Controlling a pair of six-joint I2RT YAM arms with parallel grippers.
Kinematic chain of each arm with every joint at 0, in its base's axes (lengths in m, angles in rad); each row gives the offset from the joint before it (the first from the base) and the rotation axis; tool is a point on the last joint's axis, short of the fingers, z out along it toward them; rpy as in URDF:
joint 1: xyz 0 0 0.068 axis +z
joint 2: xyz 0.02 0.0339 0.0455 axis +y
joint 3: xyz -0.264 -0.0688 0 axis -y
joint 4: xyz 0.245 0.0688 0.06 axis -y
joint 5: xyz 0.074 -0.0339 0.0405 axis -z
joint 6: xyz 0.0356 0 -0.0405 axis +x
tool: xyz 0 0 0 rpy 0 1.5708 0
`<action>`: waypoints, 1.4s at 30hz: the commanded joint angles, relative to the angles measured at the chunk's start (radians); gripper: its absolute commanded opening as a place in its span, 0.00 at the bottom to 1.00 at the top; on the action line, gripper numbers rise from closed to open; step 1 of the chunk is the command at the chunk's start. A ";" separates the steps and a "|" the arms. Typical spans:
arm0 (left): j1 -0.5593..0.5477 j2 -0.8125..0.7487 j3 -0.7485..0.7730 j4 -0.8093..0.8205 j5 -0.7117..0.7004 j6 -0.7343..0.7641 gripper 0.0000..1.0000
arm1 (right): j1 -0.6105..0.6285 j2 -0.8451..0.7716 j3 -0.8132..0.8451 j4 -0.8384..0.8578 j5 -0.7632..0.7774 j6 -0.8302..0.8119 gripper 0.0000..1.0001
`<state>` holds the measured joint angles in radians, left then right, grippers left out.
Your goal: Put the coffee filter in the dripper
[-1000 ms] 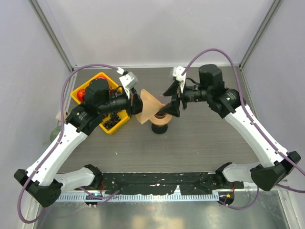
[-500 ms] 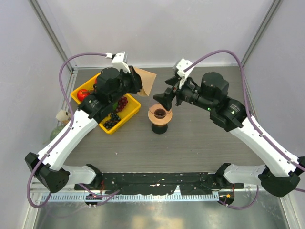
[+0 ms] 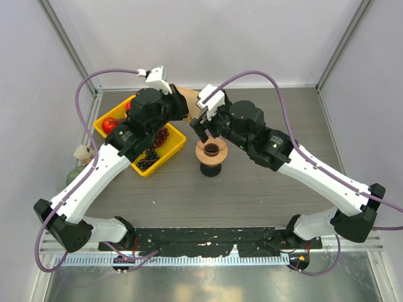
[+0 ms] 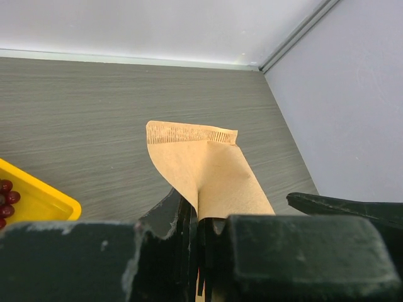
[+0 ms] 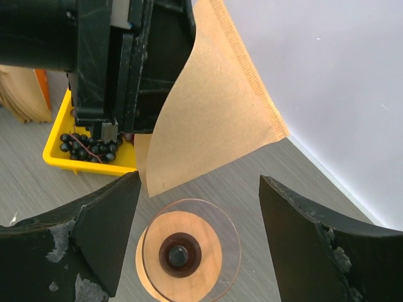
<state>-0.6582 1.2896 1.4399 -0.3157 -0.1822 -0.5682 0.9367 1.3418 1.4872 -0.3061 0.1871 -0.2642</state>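
My left gripper (image 3: 179, 108) is shut on the narrow end of the coffee filter (image 3: 189, 99), a tan paper cone, and holds it in the air behind the dripper (image 3: 211, 153). In the left wrist view the filter (image 4: 204, 167) fans out ahead of the shut gripper (image 4: 204, 220). My right gripper (image 3: 203, 131) is open and empty, just above the dripper. In the right wrist view the dripper (image 5: 189, 251), a clear cone with a wood collar, lies below the open gripper (image 5: 198, 233). The filter (image 5: 208, 113) hangs just beyond it, apart from both fingers.
A yellow tray (image 3: 171, 153) with dark grapes and a red tomato (image 3: 110, 124) stands left of the dripper and shows in the right wrist view (image 5: 75, 160). A bundle of tan papers (image 5: 25, 94) lies further left. The back wall is close behind the filter.
The left gripper has lifted the filter up and back, away from the dripper. The right gripper has swung left to above the dripper, next to the filter.
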 commanded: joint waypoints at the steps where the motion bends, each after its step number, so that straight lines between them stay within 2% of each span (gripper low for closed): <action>1: -0.006 -0.006 0.030 0.018 -0.039 -0.007 0.09 | 0.016 -0.010 0.039 0.108 0.080 -0.024 0.82; 9: -0.006 -0.001 0.028 0.018 -0.036 -0.018 0.11 | 0.016 -0.007 0.031 0.171 0.071 -0.023 0.84; 19: -0.008 -0.003 0.014 0.015 -0.033 -0.019 0.13 | 0.014 -0.041 0.007 0.173 0.041 -0.015 0.91; 24: -0.009 0.002 0.016 0.017 -0.025 -0.021 0.12 | 0.014 -0.035 -0.002 0.177 0.092 -0.033 0.91; 28: -0.012 0.004 0.020 0.020 -0.025 -0.018 0.13 | 0.014 -0.012 0.002 0.197 0.153 -0.052 0.83; 35: -0.027 0.001 0.011 0.018 -0.045 -0.009 0.19 | 0.014 0.011 0.028 0.202 0.192 -0.075 0.58; 39: -0.032 0.000 0.013 0.015 -0.065 0.001 0.21 | 0.014 0.023 0.045 0.188 0.199 -0.081 0.55; 41: -0.038 0.004 0.020 0.017 -0.065 0.010 0.21 | 0.014 0.034 0.053 0.180 0.207 -0.086 0.50; 42: -0.041 0.004 0.024 0.015 -0.068 0.014 0.23 | 0.014 0.039 0.054 0.180 0.212 -0.093 0.42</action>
<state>-0.6872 1.2972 1.4399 -0.3195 -0.2153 -0.5694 0.9474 1.3643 1.4925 -0.1581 0.3618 -0.3382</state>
